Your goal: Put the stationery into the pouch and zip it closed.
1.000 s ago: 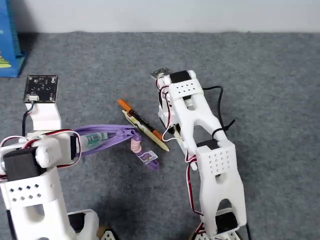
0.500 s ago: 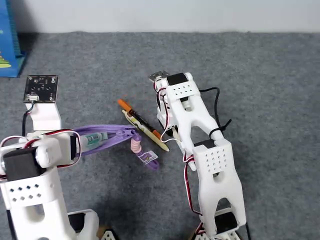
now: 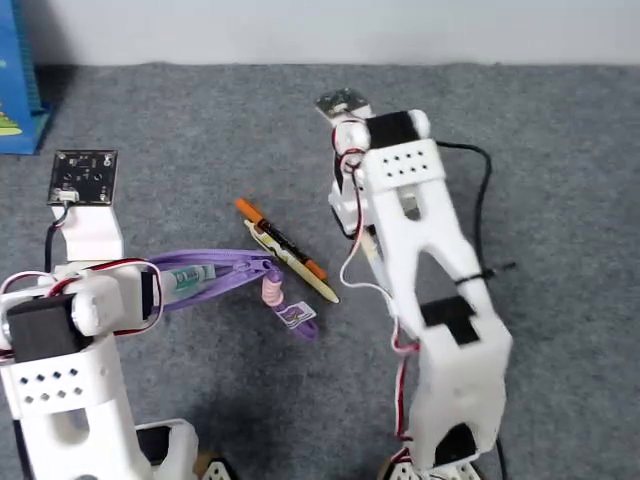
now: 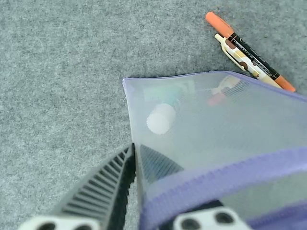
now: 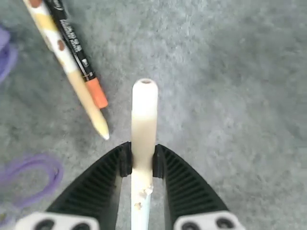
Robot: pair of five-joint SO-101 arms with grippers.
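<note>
A translucent purple pouch (image 3: 215,275) stands on edge at the left, and my left gripper (image 4: 136,158) is shut on its end. Through its wall a white and green tube (image 4: 160,118) is visible inside. An orange-and-black marker (image 3: 281,240) and a spotted cream pen (image 3: 300,266) lie side by side on the carpet just right of the pouch. My right gripper (image 5: 142,160) is shut on a plain cream pen (image 5: 144,115), held above the carpet to the right of those two. A pink charm (image 3: 271,291) and a tag (image 3: 298,316) hang off the pouch's zipper end.
A purple cord loop (image 5: 29,177) lies on the grey carpet near the pouch. A black square module on a white stand (image 3: 83,177) sits at the left, and a blue box (image 3: 15,80) at the far left corner. A white wall bounds the back.
The right arm has risen straight up beside the two pens on the carpet. The left arm and pouch have stayed still.
</note>
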